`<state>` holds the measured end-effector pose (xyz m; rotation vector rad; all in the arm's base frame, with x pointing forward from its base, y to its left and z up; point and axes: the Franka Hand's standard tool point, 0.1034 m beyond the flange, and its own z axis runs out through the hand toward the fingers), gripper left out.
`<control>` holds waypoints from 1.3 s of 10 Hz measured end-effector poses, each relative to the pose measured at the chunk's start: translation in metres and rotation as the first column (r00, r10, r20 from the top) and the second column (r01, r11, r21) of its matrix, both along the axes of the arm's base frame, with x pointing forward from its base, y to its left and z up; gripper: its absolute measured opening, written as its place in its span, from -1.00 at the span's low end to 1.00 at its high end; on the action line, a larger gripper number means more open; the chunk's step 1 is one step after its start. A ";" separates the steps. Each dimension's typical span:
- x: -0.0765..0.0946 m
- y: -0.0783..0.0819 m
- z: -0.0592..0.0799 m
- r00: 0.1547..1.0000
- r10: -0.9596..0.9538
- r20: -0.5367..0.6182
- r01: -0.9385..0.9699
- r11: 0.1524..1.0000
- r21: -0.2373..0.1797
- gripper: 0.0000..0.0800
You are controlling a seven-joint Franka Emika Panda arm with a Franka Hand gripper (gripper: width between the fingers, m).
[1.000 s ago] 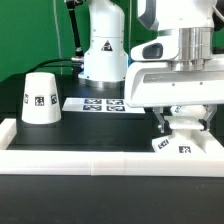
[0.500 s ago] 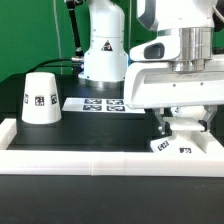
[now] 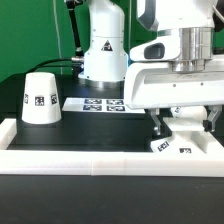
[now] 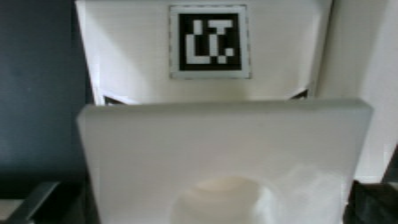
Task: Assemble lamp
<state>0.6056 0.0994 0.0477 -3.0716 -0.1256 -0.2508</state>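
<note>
Lamp base, flat angular white plastic with square tags, lies directly beneath the gripper. The base's square top sits between its dark fingers; whether they clamp it I cannot tell. The cone-shaped shade stands well aside of the gripper, left of the marker board. A raised white wall runs just below the gripper, camera-side.

Black matte tabletop, soft even light, slight sheen. White raised border wall runs along the front edge & turns back at ext. view's left. Marker board lies flat mid-tabletop. Bkgd: plain bright green wall. Below the border wall, all dark.
</note>
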 end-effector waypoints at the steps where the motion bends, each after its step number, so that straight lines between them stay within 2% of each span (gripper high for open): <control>1: -0.009 -0.008 0.002 0.999 0.040 0.002 -0.040 0.999 -0.009 0.75; 3: -0.031 -0.011 0.012 0.999 0.043 -0.010 -0.043 0.999 -0.012 0.75; 4: -0.044 -0.007 0.022 0.999 0.052 -0.012 -0.052 0.999 -0.012 0.75; 6: -0.075 -0.003 0.034 0.997 0.072 -0.015 -0.072 0.997 -0.015 0.75; 8: -0.094 0.013 0.037 0.994 0.106 -0.018 -0.107 0.994 -0.014 0.75; 10: -0.104 0.032 0.033 0.989 0.147 -0.023 -0.147 0.989 -0.011 0.75; 13: -0.104 0.030 0.033 0.989 0.143 -0.023 -0.143 0.990 -0.011 0.75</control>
